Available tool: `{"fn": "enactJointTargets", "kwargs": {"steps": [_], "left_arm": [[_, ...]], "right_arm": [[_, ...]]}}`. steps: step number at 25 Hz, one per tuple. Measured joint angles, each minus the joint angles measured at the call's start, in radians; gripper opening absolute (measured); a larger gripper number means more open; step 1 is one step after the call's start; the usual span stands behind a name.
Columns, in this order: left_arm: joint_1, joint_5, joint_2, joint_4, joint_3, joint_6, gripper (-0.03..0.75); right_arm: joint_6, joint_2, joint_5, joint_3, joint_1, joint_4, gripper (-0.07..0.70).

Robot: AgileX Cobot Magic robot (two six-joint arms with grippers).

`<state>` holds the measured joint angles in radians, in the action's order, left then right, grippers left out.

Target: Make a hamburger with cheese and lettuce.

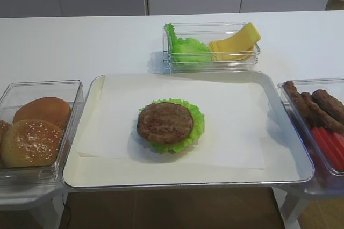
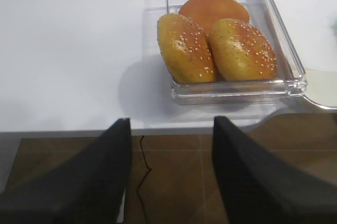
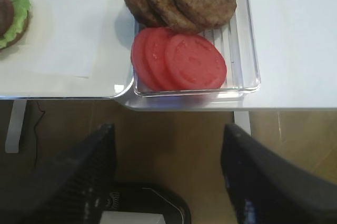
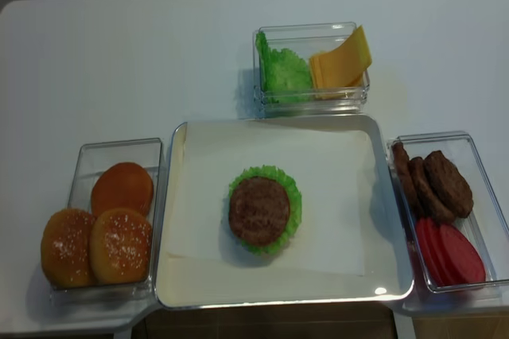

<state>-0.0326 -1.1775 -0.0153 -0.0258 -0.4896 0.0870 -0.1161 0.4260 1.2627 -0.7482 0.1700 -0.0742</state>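
Right wrist view: hamburger (image 3: 11,13) far left of released right claw (image 3: 168,169).

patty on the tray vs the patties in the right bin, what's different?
The patty on the tray lies flat and alone on a green lettuce leaf; the patties in the bin overlap each other, leaning, on bare plastic. The tray patty sits on white paper mid-tray; the bin patties share their clear bin with tomato slices. Both are round, brown, grilled-looking discs.
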Motion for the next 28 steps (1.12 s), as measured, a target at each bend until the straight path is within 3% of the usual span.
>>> {"fn": "enactJointTargets", "kwargs": {"steps": [13, 24, 28], "left_arm": [[0.000, 0.000, 0.000, 0.000, 0.000, 0.000, 0.369], [0.000, 0.000, 0.000, 0.000, 0.000, 0.000, 0.369], [0.000, 0.000, 0.000, 0.000, 0.000, 0.000, 0.369]], "right_arm": [[0.067, -0.373, 0.012, 0.100, 0.000, -0.002, 0.460], [0.095, -0.443, -0.126, 0.252, 0.000, 0.000, 0.460], [0.109, -0.443, -0.132, 0.261, 0.000, 0.006, 0.460]]}}
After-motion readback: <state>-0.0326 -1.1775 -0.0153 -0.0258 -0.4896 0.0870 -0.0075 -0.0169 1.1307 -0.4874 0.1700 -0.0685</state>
